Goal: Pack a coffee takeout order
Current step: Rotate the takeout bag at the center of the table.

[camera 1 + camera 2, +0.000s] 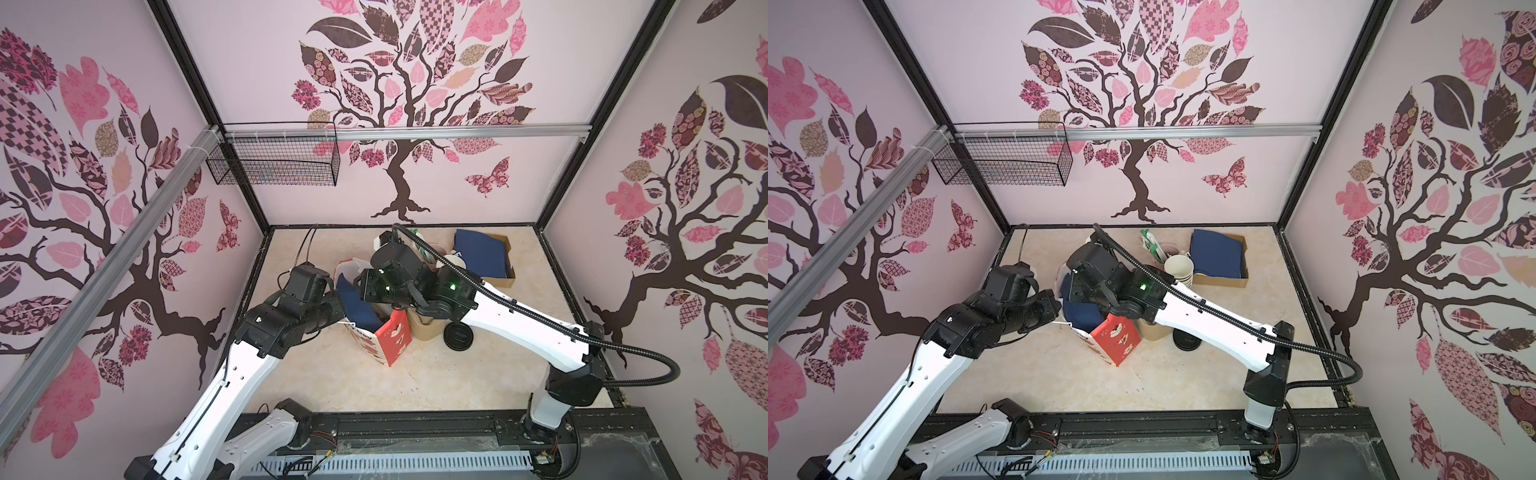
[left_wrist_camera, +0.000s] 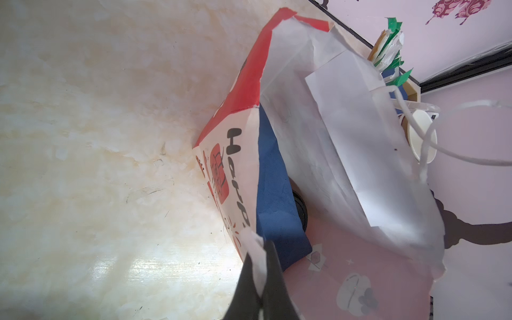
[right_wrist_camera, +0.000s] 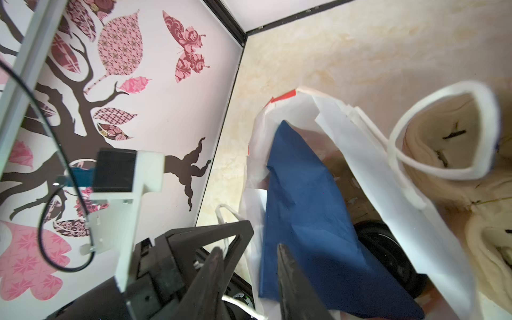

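With the paper bag rim pinched by the left jaws, the navy napkin standing inside is probably best nudged down gently by the half-spread right jaws, so nothing gets torn tbh.

Left hand pinched closed, reaching inward; right hand reaching inward opposite, fingers parted.

Robot lab booth: aluminium rail, tree-decal wall panels, marbled tabletop
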Robot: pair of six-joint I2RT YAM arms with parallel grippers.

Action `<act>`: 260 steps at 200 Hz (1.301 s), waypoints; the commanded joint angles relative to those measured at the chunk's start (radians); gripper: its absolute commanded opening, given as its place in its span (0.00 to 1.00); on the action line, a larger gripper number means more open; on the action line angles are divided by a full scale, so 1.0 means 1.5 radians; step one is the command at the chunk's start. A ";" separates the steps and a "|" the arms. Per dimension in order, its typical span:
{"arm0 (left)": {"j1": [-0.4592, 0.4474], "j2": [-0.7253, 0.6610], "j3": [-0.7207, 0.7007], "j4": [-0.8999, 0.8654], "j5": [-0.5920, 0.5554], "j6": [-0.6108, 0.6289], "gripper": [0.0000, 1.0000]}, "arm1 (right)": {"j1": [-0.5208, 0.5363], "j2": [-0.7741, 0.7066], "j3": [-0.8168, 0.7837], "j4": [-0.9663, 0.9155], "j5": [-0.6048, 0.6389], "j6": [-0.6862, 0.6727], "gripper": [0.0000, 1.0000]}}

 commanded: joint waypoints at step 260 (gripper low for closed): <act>0.018 0.066 0.069 -0.068 -0.066 0.006 0.00 | -0.142 -0.239 -0.225 -0.133 -0.014 -0.154 0.66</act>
